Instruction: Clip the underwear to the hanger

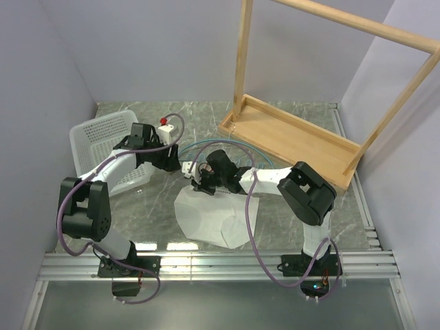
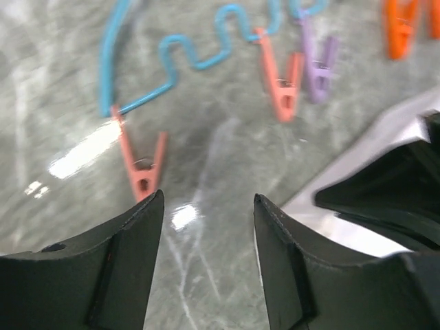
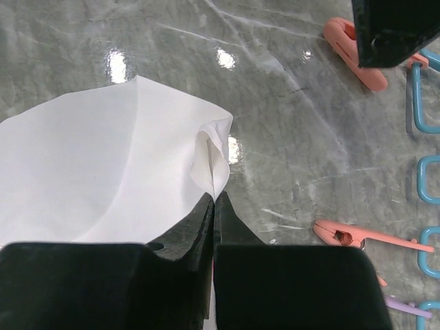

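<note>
- Top view: I am holding my left gripper (image 1: 180, 167) and right gripper (image 1: 194, 180) close together over the table (image 1: 155, 223). The underwear (image 1: 213, 220) is lying spread just in front of them, and the hanger (image 1: 230, 146) is lying flat just behind.
- Left wrist: my left fingers (image 2: 130, 234) are standing spread, gripping nothing. The hanger's wavy blue bar is lying ahead, one salmon clip (image 2: 142, 170) pointing at my fingertip.
- Right wrist: my right fingers (image 3: 199, 220) are pressing together, pinching a folded edge of the underwear. The hanger is showing at the right edge.
</note>
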Action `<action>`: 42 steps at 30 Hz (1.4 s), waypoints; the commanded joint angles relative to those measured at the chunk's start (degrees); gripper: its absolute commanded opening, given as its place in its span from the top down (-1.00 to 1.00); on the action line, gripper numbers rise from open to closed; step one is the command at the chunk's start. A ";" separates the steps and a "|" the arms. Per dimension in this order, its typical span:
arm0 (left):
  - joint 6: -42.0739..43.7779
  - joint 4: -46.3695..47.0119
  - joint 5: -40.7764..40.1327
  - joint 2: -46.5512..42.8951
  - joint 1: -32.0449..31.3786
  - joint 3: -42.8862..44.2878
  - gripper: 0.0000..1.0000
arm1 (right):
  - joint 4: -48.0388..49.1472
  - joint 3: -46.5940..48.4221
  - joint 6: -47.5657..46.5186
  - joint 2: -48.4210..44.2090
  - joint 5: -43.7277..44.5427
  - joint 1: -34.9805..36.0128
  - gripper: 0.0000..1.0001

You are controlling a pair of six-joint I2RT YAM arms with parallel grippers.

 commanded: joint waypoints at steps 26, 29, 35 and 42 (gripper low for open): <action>3.69 -7.19 -15.54 15.07 -4.03 15.22 -0.13 | -1.01 4.27 1.41 1.34 1.16 0.62 1.00; 3.25 -6.93 -16.59 15.86 -4.74 15.39 -0.14 | -1.28 4.89 1.76 1.60 1.33 0.71 1.00; 2.72 -6.41 -19.75 17.97 -6.14 16.54 -0.14 | -1.89 5.77 2.46 2.22 1.42 0.79 1.00; 2.46 -5.17 -20.55 18.94 -6.23 16.62 -0.08 | -1.89 5.77 2.64 2.39 1.25 0.79 1.00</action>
